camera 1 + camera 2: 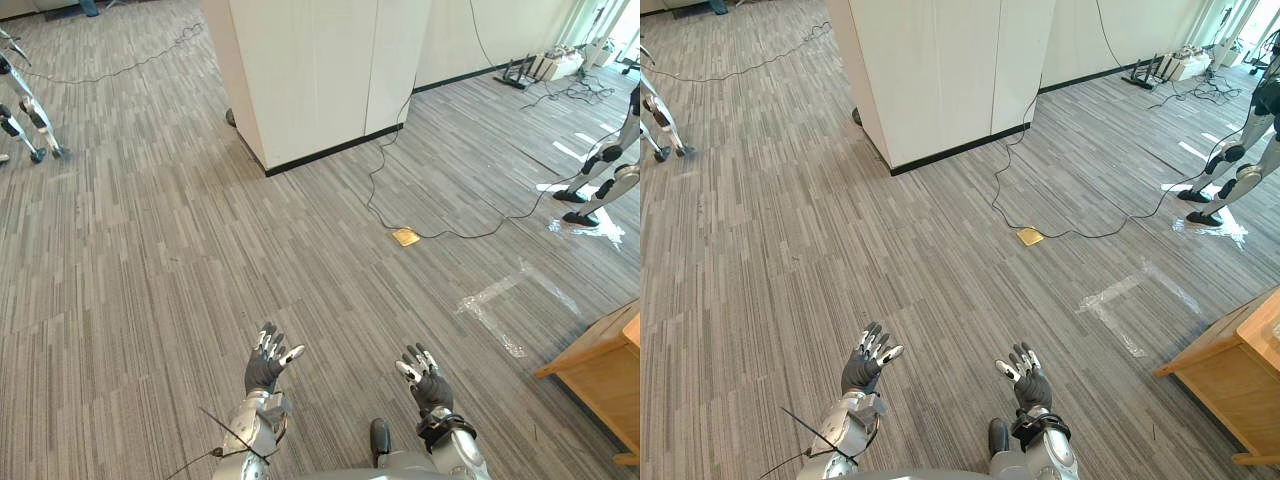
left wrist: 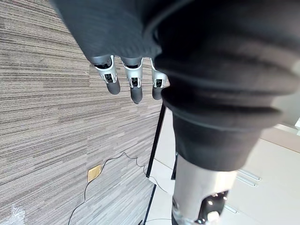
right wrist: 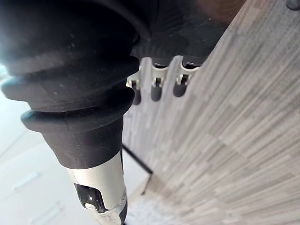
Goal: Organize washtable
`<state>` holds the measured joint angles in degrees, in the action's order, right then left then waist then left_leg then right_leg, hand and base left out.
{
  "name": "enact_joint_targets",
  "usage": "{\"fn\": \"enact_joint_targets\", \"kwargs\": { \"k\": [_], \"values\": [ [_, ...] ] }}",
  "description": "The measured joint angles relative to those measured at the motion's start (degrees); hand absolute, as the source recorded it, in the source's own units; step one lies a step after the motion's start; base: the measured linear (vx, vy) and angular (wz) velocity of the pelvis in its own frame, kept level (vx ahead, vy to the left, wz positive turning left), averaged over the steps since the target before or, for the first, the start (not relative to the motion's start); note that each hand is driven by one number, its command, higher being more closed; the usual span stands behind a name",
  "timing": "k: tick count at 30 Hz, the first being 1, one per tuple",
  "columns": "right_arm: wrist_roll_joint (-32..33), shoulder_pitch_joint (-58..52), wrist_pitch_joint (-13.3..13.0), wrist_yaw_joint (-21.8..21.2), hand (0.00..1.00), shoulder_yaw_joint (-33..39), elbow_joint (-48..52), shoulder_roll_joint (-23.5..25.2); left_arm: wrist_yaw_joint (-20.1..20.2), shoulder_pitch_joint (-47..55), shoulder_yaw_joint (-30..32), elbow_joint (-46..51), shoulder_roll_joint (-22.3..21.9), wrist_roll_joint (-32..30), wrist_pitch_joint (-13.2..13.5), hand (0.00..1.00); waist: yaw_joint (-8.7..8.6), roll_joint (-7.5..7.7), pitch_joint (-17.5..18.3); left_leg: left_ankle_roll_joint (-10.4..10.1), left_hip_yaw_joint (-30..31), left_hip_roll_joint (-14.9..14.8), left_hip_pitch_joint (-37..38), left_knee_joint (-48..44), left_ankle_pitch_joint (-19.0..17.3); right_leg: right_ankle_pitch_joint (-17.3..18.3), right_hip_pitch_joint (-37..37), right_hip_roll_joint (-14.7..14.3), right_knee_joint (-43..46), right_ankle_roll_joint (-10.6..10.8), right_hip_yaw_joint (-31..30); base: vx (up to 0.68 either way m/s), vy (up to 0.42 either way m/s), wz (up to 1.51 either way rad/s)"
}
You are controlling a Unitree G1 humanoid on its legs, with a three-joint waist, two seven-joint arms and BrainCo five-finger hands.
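Hands are held up over the grey floor [image 1: 150, 280] — the left hand [image 1: 266, 366] at 7 o'clock, the right hand [image 1: 428, 382] at 5 o'clock, both with fingers spread and nothing held. A wooden tabletop [image 1: 598, 372] is seen at 4 o'clock, well apart from them.

Both eye views are looking down at one floor [image 1: 150, 250], with the cabinet [image 1: 310, 70] at top centre. Wrist views are peering closely along the left hand [image 2: 134, 89] and right hand [image 3: 156, 91].
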<state>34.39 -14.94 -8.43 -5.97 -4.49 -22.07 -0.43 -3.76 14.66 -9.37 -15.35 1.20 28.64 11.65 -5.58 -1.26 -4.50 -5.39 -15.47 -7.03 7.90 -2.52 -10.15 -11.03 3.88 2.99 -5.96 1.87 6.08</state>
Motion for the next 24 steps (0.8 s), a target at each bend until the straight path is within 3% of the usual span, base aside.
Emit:
{"fn": "enact_joint_targets", "kwargs": {
  "k": [10, 15, 17, 19, 20, 21, 22, 24],
  "values": [
    [-0.85, -1.71, 0.03, 3.75, 0.0, 2.01, -1.84, -0.04, -1.58, 1.96, 1.15, 0.0, 0.19, -0.65, -0.27, 0.0, 0.56, 0.95, -1.32, 0.06, 0.41, 0.03, -0.35, 0.32, -0.03, 1.23, -0.07, 0.58, 0.0, 0.96, 1.42, 0.0, 0.002, 0.06],
    [-2.46, -1.92, 0.04, 6.62, 0.0, 3.59, -2.08, -0.49, -2.64, 2.05, 0.88, 0.06, 0.08, -2.23, -1.11, 0.0, 3.37, 1.38, -1.82, 1.96, 1.9, 0.69, -3.31, -1.71, -2.08, 3.58, 0.35, 2.4, 0.35, 2.56, 6.18, 0.05, 0.051, 0.27],
    [-2.81, -0.98, 0.04, 6.85, 0.0, 3.6, -2.06, -1.28, -2.59, 1.95, -0.19, 0.35, 0.0, -2.35, -1.3, 0.0, 3.3, 0.71, -2.51, 2.98, 2.85, 1.23, -4.81, -3.38, -3.2, 6.61, 2.42, 4.27, 5.5, 3.83, 7.57, 0.1, 0.139, 0.47],
    [-3.0, -0.73, 0.06, 6.74, 0.0, 3.37, -1.49, -1.57, -2.38, 2.2, -2.32, 1.18, 0.07, -2.43, -1.57, 0.0, 3.25, 1.03, -3.29, 4.41, 4.77, 3.11, -4.84, -5.27, -5.14, 13.31, 7.22, 9.63, 21.21, 4.23, 8.47, 0.15, 0.209, 0.67],
    [-2.98, -0.87, 0.05, 6.57, 0.0, 3.34, -1.05, -1.8, -2.36, 2.25, -2.74, 1.78, -0.02, -2.42, -1.69, 0.0, 3.19, 1.35, -3.73, 5.37, 5.89, 4.02, -4.29, -5.66, -5.77, 14.36, 8.79, 11.43, 27.15, 4.39, 8.06, 0.19, 0.198, 0.73],
    [-2.95, -0.68, 0.07, 6.11, 0.0, 3.33, -0.48, -2.23, -2.35, 1.83, -3.33, 2.6, -0.24, -2.42, -1.79, 0.0, 3.0, 1.12, -5.15, 6.11, 7.74, 5.03, -2.43, -6.08, -6.54, 14.26, 14.93, 13.67, 41.7, 3.76, 5.87, 0.2, 0.159, 0.56],
    [-2.9, -1.19, 0.13, 5.49, 0.0, 2.46, -0.25, -2.09, -2.39, 2.04, -4.11, 2.62, 0.1, -2.39, -1.78, 0.0, 3.22, -0.44, -5.89, 6.63, 8.91, 4.09, -0.28, -6.32, -7.7, 18.41, 18.53, 11.51, 46.51, 3.98, 3.07, 0.25, 0.131, 0.44],
    [-2.8, -1.85, 0.1, 4.38, 0.0, 1.51, 1.68, -1.66, -2.35, 1.37, -4.16, 2.57, 2.07, -2.36, -1.77, 0.0, 2.7, -1.17, -5.95, 6.59, 10.51, 2.91, 1.93, -5.26, -8.65, 19.49, 21.12, 6.79, 39.39, 2.98, 2.01, 0.37, 0.077, 0.45]
  ]
}}
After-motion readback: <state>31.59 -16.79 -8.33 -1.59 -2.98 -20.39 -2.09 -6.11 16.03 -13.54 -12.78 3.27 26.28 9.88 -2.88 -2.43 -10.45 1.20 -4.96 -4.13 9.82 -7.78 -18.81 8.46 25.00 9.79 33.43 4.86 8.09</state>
